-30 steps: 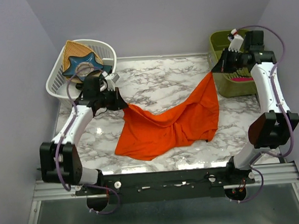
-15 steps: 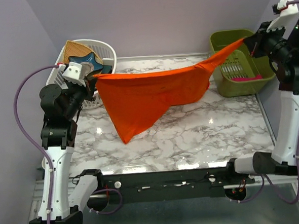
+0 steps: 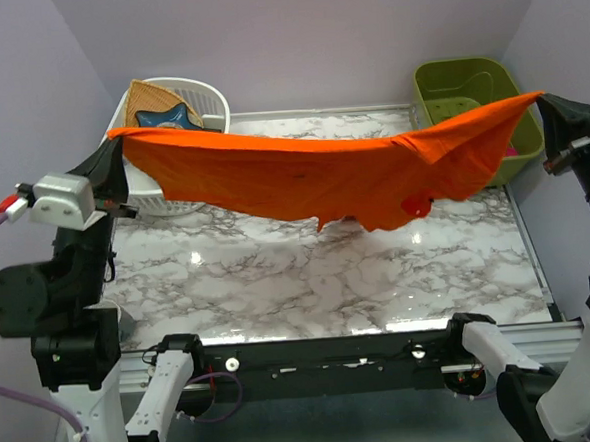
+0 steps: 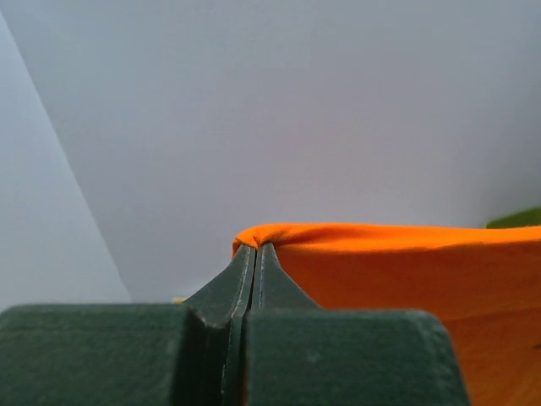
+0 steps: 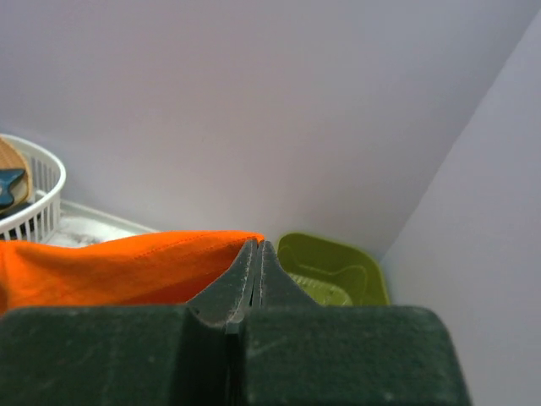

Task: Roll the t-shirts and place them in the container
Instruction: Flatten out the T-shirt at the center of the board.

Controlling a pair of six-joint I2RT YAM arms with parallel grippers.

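Observation:
The bright orange t-shirt [image 3: 312, 175] hangs stretched in the air above the marble table, held at both ends, sagging in the middle. My left gripper [image 3: 115, 142] is shut on its left corner, raised high at the left; the wrist view shows the jaws pinching the orange cloth [image 4: 406, 271] at the gripper [image 4: 254, 247]. My right gripper [image 3: 541, 98] is shut on the right corner, high at the right over the green bin; the cloth [image 5: 118, 266] shows left of the gripper [image 5: 256, 245] in the right wrist view.
A white basket [image 3: 178, 193] with a tan woven piece [image 3: 157, 94] and a blue star-shaped item [image 3: 163, 117] stands back left. A green bin [image 3: 462, 86] stands back right, also in the right wrist view [image 5: 334, 266]. The marble table [image 3: 329, 279] lies below.
Both arms have risen and spread apart. The shirt has gone from draped on the table to lifted off it and stretched wide between the grippers.

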